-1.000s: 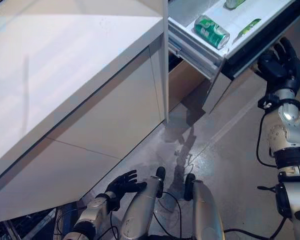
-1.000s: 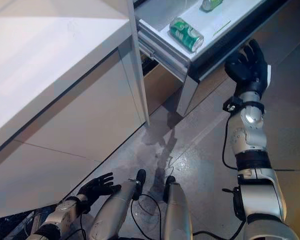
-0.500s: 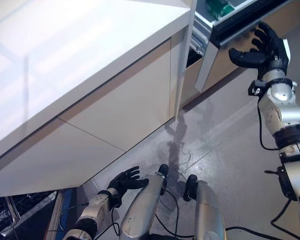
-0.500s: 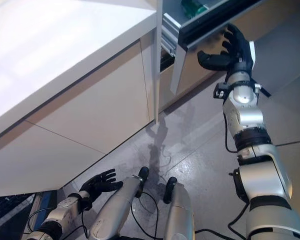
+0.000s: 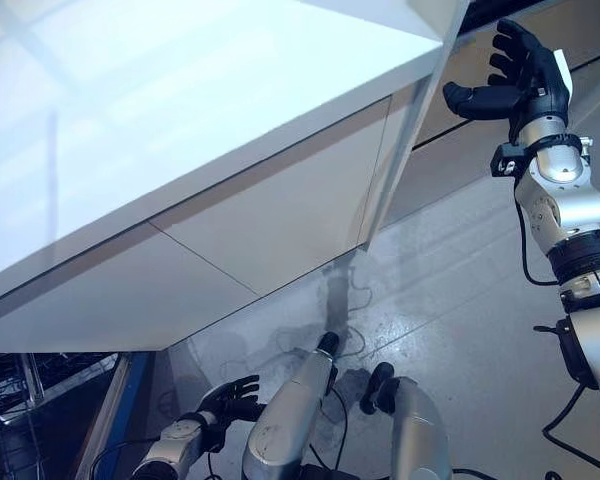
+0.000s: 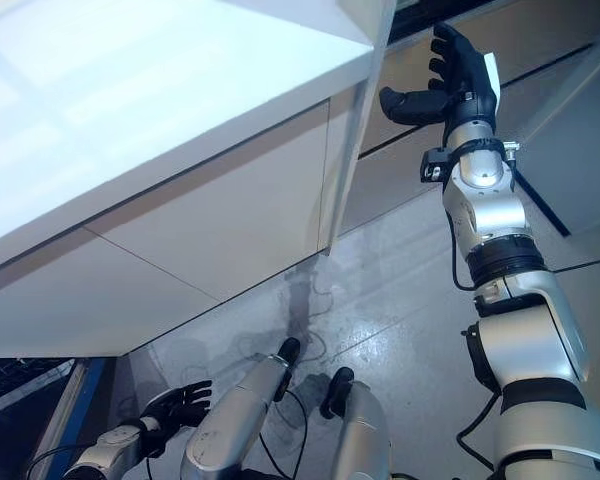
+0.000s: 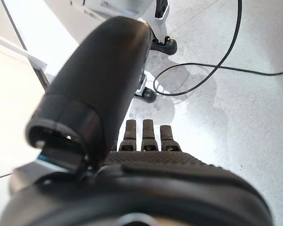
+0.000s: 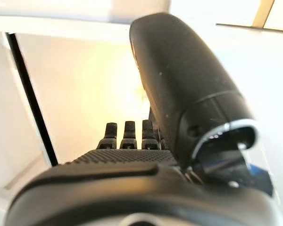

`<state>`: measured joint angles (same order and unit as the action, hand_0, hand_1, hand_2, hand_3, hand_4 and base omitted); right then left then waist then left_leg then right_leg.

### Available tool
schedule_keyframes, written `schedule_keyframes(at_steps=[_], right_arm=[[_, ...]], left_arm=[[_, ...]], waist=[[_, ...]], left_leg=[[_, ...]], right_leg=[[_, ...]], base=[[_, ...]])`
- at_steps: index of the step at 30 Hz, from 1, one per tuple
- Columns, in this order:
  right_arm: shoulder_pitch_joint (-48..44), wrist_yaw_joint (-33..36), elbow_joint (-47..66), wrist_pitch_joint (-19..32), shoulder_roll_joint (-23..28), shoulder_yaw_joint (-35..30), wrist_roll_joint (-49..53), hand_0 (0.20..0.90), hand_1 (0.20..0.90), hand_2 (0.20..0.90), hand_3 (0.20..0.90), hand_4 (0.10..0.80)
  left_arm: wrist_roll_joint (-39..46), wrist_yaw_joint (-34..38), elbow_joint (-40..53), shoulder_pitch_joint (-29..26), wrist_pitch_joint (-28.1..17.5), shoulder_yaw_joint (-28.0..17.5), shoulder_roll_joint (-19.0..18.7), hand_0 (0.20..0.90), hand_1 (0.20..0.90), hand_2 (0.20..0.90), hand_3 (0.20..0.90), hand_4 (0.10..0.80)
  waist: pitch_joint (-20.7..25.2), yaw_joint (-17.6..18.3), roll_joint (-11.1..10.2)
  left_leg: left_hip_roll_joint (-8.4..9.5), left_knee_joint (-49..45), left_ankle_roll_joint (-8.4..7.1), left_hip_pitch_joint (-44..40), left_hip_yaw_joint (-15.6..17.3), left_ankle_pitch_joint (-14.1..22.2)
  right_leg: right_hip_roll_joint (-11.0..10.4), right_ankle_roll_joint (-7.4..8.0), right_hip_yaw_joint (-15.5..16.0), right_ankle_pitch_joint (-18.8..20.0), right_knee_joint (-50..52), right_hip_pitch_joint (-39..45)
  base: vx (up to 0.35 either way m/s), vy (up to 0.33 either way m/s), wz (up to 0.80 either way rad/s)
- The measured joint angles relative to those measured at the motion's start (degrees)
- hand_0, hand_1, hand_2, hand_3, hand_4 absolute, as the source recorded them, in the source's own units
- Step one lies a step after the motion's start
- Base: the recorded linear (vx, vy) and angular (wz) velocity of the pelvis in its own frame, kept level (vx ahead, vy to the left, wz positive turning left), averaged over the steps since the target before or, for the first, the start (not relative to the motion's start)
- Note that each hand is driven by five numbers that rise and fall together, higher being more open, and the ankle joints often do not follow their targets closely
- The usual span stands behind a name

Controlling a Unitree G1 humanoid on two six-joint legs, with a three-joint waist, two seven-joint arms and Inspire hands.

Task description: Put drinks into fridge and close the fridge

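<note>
The fridge drawer front [image 6: 405, 75], a beige panel under a dark gap, stands pushed in level with the panels around it, and its inside is hidden. My right hand [image 5: 520, 75] is raised at the upper right, open, with fingers straight and thumb spread, at the drawer front. In the right wrist view its straight fingers [image 8: 127, 135] point at the pale panel. My left hand [image 5: 230, 400] hangs low by the floor, open and empty; its fingers [image 7: 144, 136] are relaxed in the left wrist view.
A white counter [image 5: 180, 100] juts over beige cabinet fronts [image 5: 280, 220] on the left. Its corner edge [image 5: 410, 110] comes down close to my right hand. A wire rack [image 5: 20, 400] and a blue edge sit at the lower left. Grey floor [image 5: 450, 280] lies below.
The open drawer with the green can slid in and is shut, with my right hand following its front. The camera view has shifted. My left hand sits lower in the picture.
</note>
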<state>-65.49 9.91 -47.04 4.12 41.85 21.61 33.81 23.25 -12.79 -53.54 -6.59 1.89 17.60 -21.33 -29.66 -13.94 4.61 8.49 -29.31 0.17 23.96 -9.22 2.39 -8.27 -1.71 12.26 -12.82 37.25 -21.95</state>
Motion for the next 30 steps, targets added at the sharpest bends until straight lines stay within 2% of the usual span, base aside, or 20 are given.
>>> schedule_keyframes(at_steps=[3,6,10,12,15,19,23,30], right_arm=[[0.1,1.1,0.0,0.0,0.0,-0.1,0.0,0.9,0.9,0.9,0.9,0.8],[2.2,1.7,1.1,0.0,-0.1,-2.5,0.1,0.9,0.9,0.9,0.9,0.8],[5.9,2.4,4.3,0.0,-0.2,-6.0,0.1,0.9,0.9,0.9,0.9,0.8],[9.6,2.6,7.7,0.0,-0.3,-9.4,0.2,0.9,0.9,0.9,0.9,0.8],[14.8,2.2,10.1,-0.8,-0.9,-13.4,0.2,0.9,0.9,0.9,0.9,0.8],[27.7,-0.7,13.1,-3.6,-1.8,-15.0,0.6,0.9,0.9,0.9,0.9,0.8],[38.0,-2.8,13.6,-6.0,-6.8,-15.5,0.0,0.9,0.9,0.9,0.9,0.8],[48.9,-8.3,6.7,-8.6,-14.3,-14.9,-0.4,0.9,0.9,0.9,0.9,0.8]], left_arm=[[-0.5,0.0,0.0,-0.3,0.1,-0.1,-0.1,0.9,0.9,0.9,0.9,0.8],[-1.7,0.2,0.0,-0.6,0.4,-0.1,-0.1,0.9,0.9,0.9,0.9,0.8],[-2.4,0.9,-0.2,0.1,1.2,-0.3,-1.3,0.9,0.9,0.9,0.9,0.8],[-2.7,0.9,-0.2,0.3,1.6,-0.6,-2.1,0.9,0.9,0.9,0.9,0.8],[-2.7,1.0,-0.3,0.0,1.9,-1.9,-2.0,0.9,0.9,0.9,0.9,0.8],[-2.7,0.9,-0.3,0.5,1.9,-3.2,-1.0,0.9,0.9,0.9,0.9,0.8],[-2.7,0.7,-0.5,1.3,2.9,-5.2,0.6,0.9,0.9,0.9,0.9,0.8],[-2.7,0.5,-4.7,3.2,3.8,-5.3,3.0,0.9,0.9,0.9,0.9,0.8]], waist=[[0.0,0.2,-0.5],[0.1,0.6,-1.6],[1.0,2.7,-3.4],[1.8,4.7,-4.6],[2.8,6.5,-5.3],[8.9,8.5,-6.0],[14.5,11.0,-6.6],[18.5,11.9,-6.7]], left_leg=[[-0.59,1.8,0.26,-1.5,0.3,-0.2],[-2.0,5.2,0.7,-5.1,2.0,-0.5],[-3.24,10.1,1.53,-9.4,4.2,-1.4],[-3.76,13.9,1.56,-11.8,5.2,-2.7],[-4.49,17.9,2.07,-15.9,6.9,-3.1],[-4.84,24.9,2.59,-21.7,8.1,-3.8],[-5.23,29.7,2.71,-26.1,8.8,-3.9],[-5.62,33.1,2.51,-30.6,8.9,-3.9]], right_leg=[[0.4,0.1,-0.2,0.8,-2.1,1.4],[1.6,0.61,-1.6,2.1,-6.3,4.5],[2.8,1.35,-3.7,4.1,-11.8,8.2],[3.3,2.08,-4.4,5.6,-15.7,10.2],[4.2,2.9,-6.1,7.7,-20.8,14.1],[4.8,3.64,-6.7,9.4,-28.8,20.0],[5.4,3.97,-6.9,11.0,-35.6,25.1],[5.9,3.8,-6.9,11.6,-40.3,30.0]], base=[[-0.012,-0.033,-0.1],[-0.02,-0.039,-0.3],[-0.029,-0.022,-0.31],[-0.013,-0.005,-0.3],[0.035,0.019,-0.34],[0.045,0.021,-0.18],[-0.004,0.006,-0.11],[-0.015,0.01,-0.01]])
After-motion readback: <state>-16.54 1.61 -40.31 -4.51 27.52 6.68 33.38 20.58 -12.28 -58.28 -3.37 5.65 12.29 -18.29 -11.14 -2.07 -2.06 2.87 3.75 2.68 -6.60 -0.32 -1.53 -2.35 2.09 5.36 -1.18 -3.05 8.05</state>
